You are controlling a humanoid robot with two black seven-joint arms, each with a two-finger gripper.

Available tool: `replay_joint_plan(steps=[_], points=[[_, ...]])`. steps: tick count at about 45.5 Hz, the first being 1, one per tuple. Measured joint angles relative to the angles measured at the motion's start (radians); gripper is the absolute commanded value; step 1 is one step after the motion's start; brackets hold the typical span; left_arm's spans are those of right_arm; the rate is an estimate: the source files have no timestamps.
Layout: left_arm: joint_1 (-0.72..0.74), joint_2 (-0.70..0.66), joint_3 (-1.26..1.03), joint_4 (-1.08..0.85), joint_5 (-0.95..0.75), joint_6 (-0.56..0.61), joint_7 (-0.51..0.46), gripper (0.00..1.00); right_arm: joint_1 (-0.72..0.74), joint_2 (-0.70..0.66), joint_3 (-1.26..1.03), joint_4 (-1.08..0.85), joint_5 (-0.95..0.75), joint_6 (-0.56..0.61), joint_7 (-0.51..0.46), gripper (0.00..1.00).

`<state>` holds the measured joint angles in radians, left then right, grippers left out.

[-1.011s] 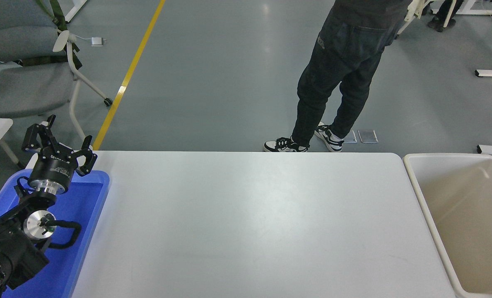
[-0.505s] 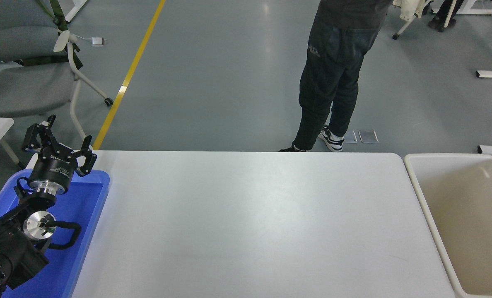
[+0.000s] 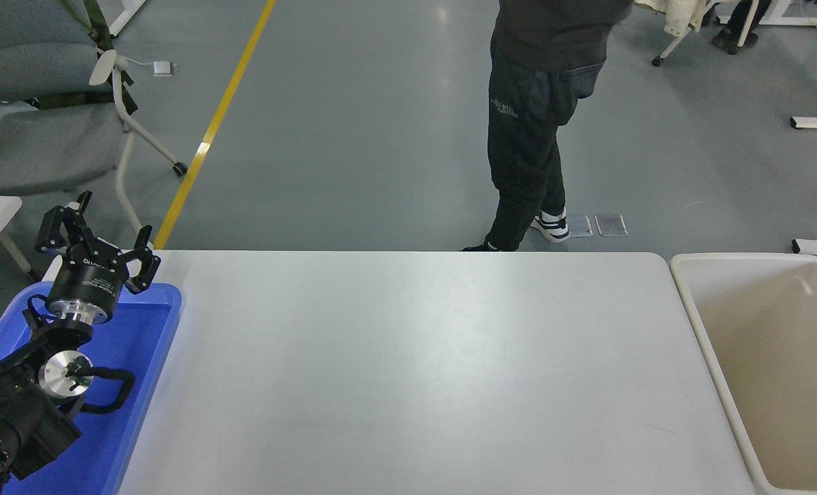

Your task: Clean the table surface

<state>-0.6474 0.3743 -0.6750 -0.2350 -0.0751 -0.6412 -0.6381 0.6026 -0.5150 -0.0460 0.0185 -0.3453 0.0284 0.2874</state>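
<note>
The left pincer [image 3: 99, 237] is held open and unloaded above a blue plastic tray [image 3: 148, 323]; the smooth white worktop [image 3: 422, 371] extends to its right.

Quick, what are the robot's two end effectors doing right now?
Left end effector: open, holding nothing, above the blue tray.
Right end effector: not in view.
</note>
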Motion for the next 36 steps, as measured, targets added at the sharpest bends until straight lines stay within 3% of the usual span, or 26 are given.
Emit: replay_joint_plan(steps=[4, 7, 11, 15, 19, 20, 22, 24, 36], points=[[0.0, 0.0, 0.0, 0.0, 0.0, 0.0, 0.0, 1.0, -0.002, 0.025, 0.001, -0.015, 0.001, -0.008, -0.01, 0.01], [0.0, 0.0, 0.0, 0.0, 0.0, 0.0, 0.0, 1.0, -0.004, 0.039, 0.001, -0.023, 0.001, -0.012, -0.021, 0.1], [-0.001, 0.0, 0.0, 0.0, 0.0, 0.0, 0.0, 1.0, -0.005, 0.049, 0.001, -0.029, 0.001, -0.018, -0.035, 0.36], [-0.001, 0.0, 0.0, 0.0, 0.0, 0.0, 0.0, 1.0, -0.006, 0.056, 0.0, -0.033, 0.002, -0.031, -0.046, 0.51], [-0.001, 0.0, 0.0, 0.0, 0.0, 0.0, 0.0, 1.0, -0.007, 0.061, -0.004, -0.036, 0.001, -0.046, -0.053, 0.54], [-0.001, 0.0, 0.0, 0.0, 0.0, 0.0, 0.0, 1.0, -0.007, 0.062, -0.004, -0.036, 0.001, -0.049, -0.055, 0.6], [-0.001, 0.0, 0.0, 0.0, 0.0, 0.0, 0.0, 1.0, -0.008, 0.063, -0.005, -0.038, 0.001, -0.057, -0.057, 0.84], [-0.001, 0.0, 0.0, 0.0, 0.0, 0.0, 0.0, 1.0, -0.009, 0.065, -0.006, -0.038, 0.0, -0.067, -0.058, 0.95], [0.0, 0.0, 0.0, 0.0, 0.0, 0.0, 0.0, 1.0, -0.015, 0.069, -0.023, -0.04, -0.003, -0.155, -0.062, 0.98]])
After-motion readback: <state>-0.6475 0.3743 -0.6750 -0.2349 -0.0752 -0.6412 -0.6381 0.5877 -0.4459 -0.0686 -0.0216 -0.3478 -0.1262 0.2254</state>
